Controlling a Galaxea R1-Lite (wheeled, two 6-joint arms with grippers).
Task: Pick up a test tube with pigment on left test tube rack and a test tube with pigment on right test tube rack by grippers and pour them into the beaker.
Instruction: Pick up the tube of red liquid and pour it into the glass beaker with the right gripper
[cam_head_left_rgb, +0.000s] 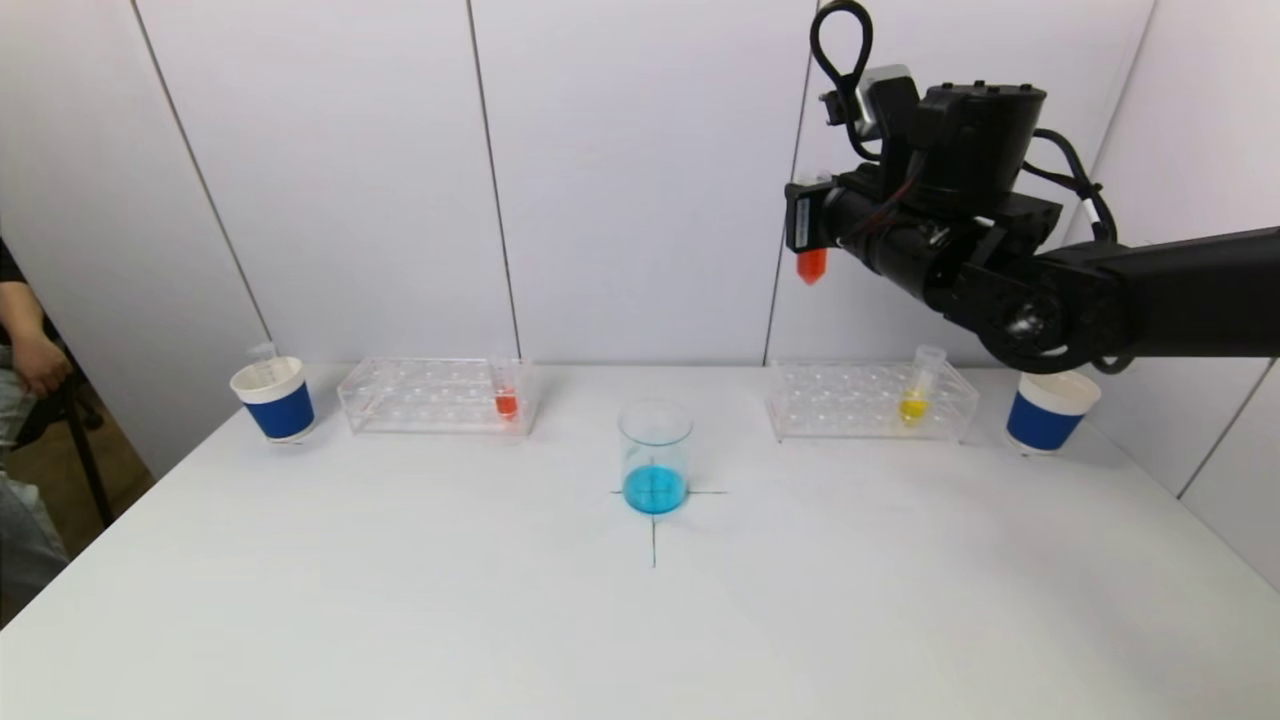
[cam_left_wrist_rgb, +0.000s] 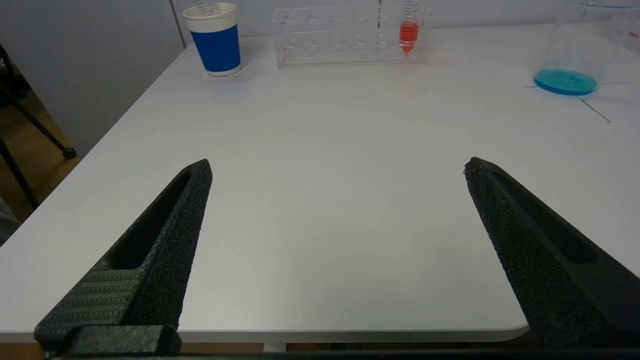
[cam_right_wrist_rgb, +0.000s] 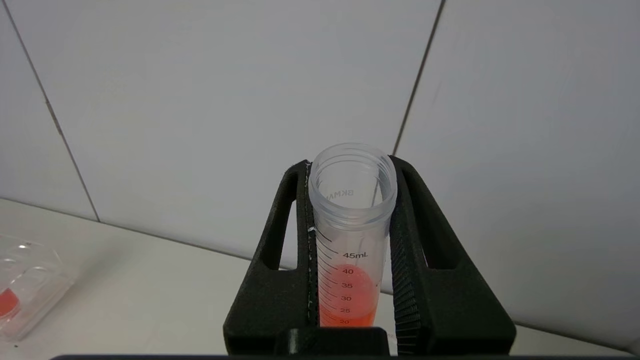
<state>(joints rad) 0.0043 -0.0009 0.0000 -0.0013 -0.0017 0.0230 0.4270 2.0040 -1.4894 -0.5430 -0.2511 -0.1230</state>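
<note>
The white table (cam_head_left_rgb: 400, 600) fills the lower half of the head view, and my right arm (cam_head_left_rgb: 1150, 290) reaches in from the right edge of that frame across the upper right, dark against the pale wall panels. Along the far side of the table sit two clear racks: the left test tube rack (cam_head_left_rgb: 420, 395) at centre left, with one tube of orange pigment (cam_head_left_rgb: 506, 400) standing at its right end, and the right test tube rack (cam_head_left_rgb: 860, 400) at centre right, with a tube of yellow pigment (cam_head_left_rgb: 915, 395) tilted in it. The beaker (cam_head_left_rgb: 655, 455) stands in the middle of the frame on a drawn cross, a layer of blue liquid in its bottom. A blue-banded paper cup (cam_head_left_rgb: 274, 398) sits just left of the left rack (a clear tube pokes up out of it), and a second cup (cam_head_left_rgb: 1048, 412) sits just right of the right rack. My right gripper (cam_head_left_rgb: 808, 225) hangs high in the upper right, well above the right rack, and it is clamped on an orange test tube (cam_right_wrist_rgb: 350, 240); in the right wrist view both fingers (cam_right_wrist_rgb: 295, 240) press the tube's sides just under its open mouth, and the orange liquid lies low in it. My left gripper (cam_left_wrist_rgb: 337, 200) is well above the near table edge in the left wrist view, its two fingers spread wide with nothing between them.
</note>
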